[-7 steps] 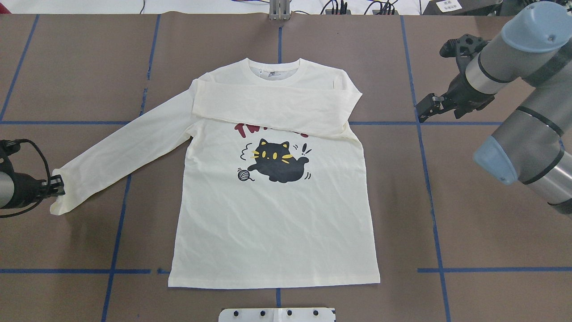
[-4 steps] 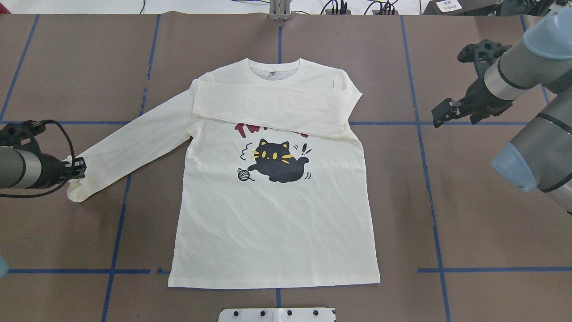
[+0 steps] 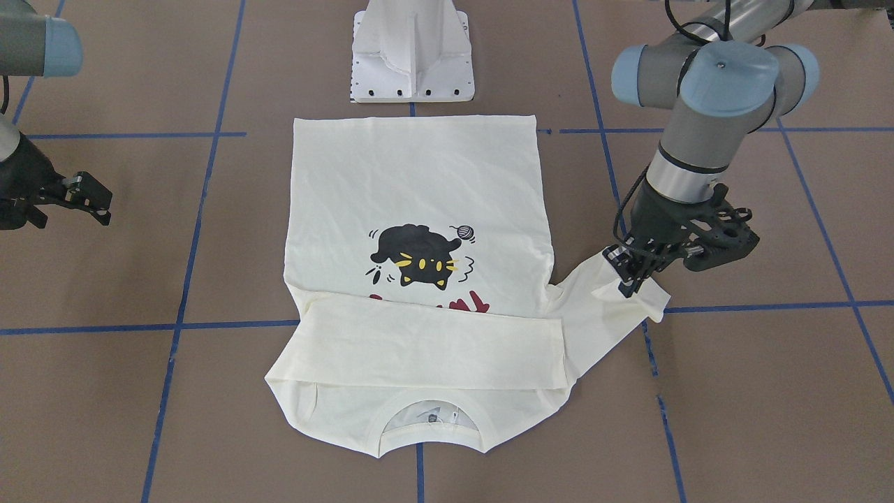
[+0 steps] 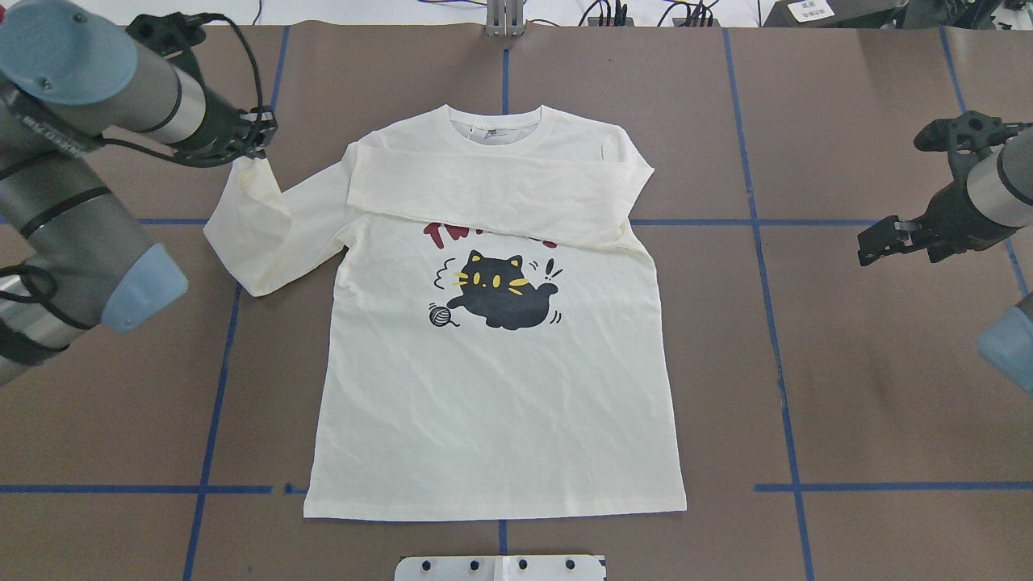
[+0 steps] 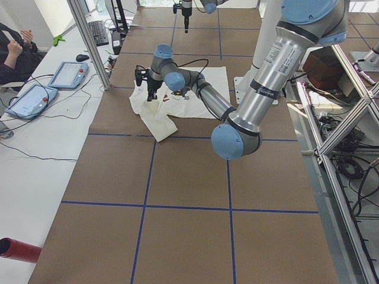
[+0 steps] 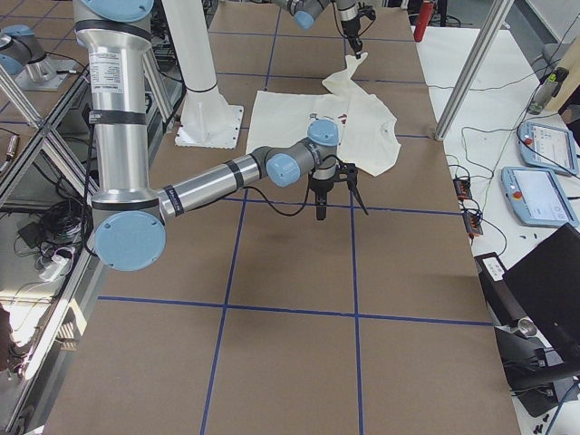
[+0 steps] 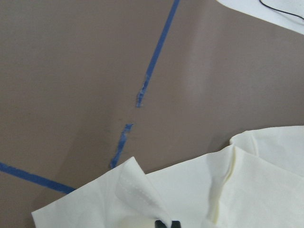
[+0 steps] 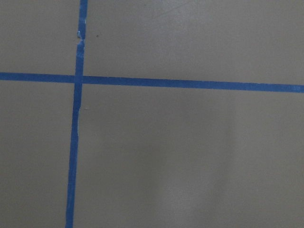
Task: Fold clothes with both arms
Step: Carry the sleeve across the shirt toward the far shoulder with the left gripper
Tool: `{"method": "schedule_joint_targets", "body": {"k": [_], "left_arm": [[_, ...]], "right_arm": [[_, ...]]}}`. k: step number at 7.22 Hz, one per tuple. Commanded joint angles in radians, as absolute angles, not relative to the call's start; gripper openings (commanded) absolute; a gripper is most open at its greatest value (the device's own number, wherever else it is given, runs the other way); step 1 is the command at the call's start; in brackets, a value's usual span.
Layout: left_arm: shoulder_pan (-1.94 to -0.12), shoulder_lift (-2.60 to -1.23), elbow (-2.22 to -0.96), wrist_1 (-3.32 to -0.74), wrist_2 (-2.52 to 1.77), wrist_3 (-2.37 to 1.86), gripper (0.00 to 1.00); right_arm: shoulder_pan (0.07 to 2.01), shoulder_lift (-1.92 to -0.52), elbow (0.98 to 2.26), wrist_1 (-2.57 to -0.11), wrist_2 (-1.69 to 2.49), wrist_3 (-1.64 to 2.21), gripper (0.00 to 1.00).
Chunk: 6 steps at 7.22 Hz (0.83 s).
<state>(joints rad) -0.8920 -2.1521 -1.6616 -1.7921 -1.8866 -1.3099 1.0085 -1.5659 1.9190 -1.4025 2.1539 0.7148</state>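
One cream shirt [image 4: 492, 403] lay flat in the middle of the table [image 4: 871, 420], cat print [image 4: 504, 292] up, collar [image 4: 550, 123] toward the far edge. One sleeve [image 4: 484, 194] lay folded across the chest, hiding part of the red lettering [image 4: 440, 232]. Left gripper [image 4: 260, 137] was clamped on the cuff [image 4: 244, 165] of the other sleeve [image 4: 282, 226], held up between the left edge and the shoulder. Right gripper [image 4: 880, 240] hung near the right edge, jaws spread, holding nothing
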Motion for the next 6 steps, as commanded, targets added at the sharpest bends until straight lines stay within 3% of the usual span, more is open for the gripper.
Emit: {"method": "schedule_joint_targets", "body": {"k": [1,3,6], "left_arm": [[-0.87,-2.34,-1.519,-1.834,-1.893,-1.34,0.0],[-0.789,-2.519,-1.355,-1.903,-1.888,-1.431,0.0],[-0.715,-2.656,-1.205,-1.917,-1.861,-1.468,0.0]], "right_arm": [[1.009,-1.583,1.916,-1.379,2.175,0.719,1.0],[1.009,-1.582,1.908,-1.379,2.177,0.719,1.0],[1.008,-1.578,1.893,-1.379,2.177,0.716,1.0]]}}
